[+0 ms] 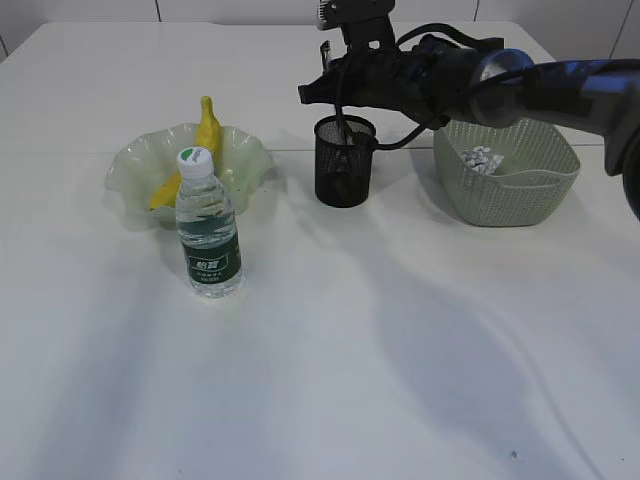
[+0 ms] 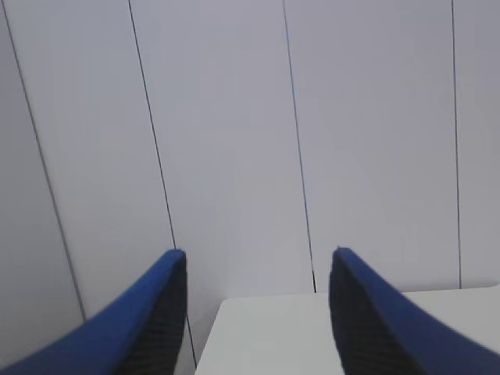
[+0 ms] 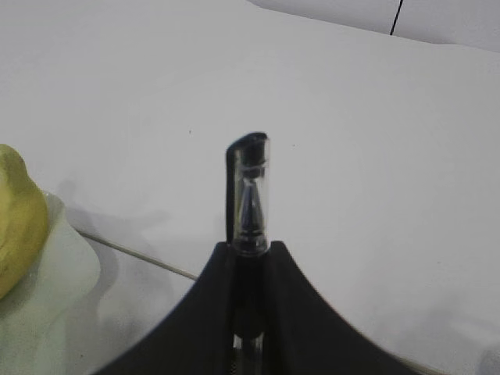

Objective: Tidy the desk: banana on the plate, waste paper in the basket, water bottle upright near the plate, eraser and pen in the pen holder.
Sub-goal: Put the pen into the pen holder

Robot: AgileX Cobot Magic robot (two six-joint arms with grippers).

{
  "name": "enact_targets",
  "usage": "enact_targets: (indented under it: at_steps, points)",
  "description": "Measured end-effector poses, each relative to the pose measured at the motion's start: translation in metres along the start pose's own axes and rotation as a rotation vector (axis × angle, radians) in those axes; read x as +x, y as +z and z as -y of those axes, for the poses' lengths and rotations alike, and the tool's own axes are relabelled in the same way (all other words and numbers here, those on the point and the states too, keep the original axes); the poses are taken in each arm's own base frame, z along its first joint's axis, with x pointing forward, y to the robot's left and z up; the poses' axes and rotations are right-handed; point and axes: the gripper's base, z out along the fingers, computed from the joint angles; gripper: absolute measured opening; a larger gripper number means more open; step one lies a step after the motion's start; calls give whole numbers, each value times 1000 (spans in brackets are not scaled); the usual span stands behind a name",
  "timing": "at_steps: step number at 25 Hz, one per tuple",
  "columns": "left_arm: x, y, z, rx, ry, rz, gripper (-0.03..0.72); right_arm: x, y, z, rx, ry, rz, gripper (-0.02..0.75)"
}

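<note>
Above the black mesh pen holder [image 1: 345, 160] the right claw [image 3: 248, 258] pinches the capped pen [image 3: 248, 199] — released off-centre, it could strike the rim and roll across the bench [image 1: 400, 350]. The left claw [image 2: 258, 312], away from the pen holder, gapes empty — no risk there.

We see the right arm [image 1: 560, 85] as a thick tube, dark with a blue sheen, ending in a bulkier black wrist block; a black cable [image 1: 408, 135] loops loosely beneath it. At its top sits a small pale part, perhaps a camera mount, too blurred to tell. Up close, the right gripper's fingers [image 3: 203, 312] are matte black and taper upward. The left gripper's fingers [image 2: 141, 328] are matte and nearly black outside, with dark textured pads inside.
</note>
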Motion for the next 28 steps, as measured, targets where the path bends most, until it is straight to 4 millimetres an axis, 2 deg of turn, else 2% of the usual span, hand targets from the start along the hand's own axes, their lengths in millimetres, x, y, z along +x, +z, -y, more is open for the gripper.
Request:
enact_targets:
  at_steps: [16, 28]
  points:
    - [0, 0, 0, 4, -2, 1, 412, 0, 0, -1, 3, 4, -6, 68]
    - [0, 0, 0, 4, -2, 1, 412, 2, 0, 0, 14, 4, -22, 175]
